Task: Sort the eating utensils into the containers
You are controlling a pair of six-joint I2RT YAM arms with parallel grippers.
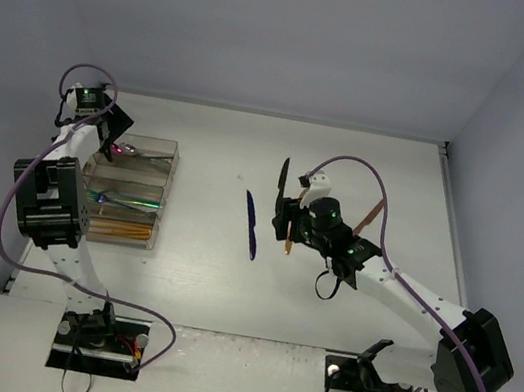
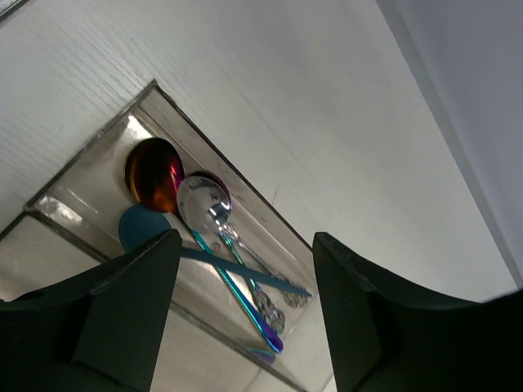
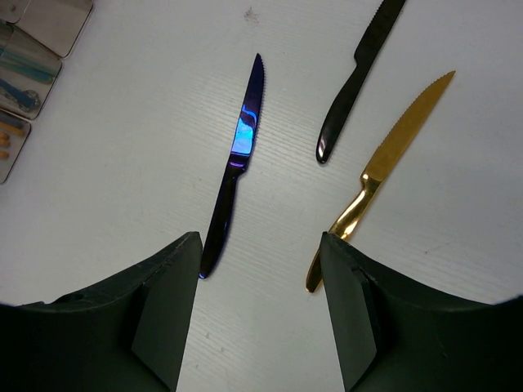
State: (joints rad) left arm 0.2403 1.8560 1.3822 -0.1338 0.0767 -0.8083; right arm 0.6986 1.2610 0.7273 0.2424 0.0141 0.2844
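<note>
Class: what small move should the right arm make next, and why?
Probably lower the open right pincer onto the gold knife: its handle lies on the table just ahead of it, and the blue knife and black knife also wait unsorted.

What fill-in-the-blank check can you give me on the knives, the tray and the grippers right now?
1. Beside the black knife and the gold knife on the table lies a ___ knife.
2. The tray compartment under the left gripper holds only ___.
3. The right gripper hangs over the knives with its jaws ___.

Missing words: blue; spoons; open.
</note>
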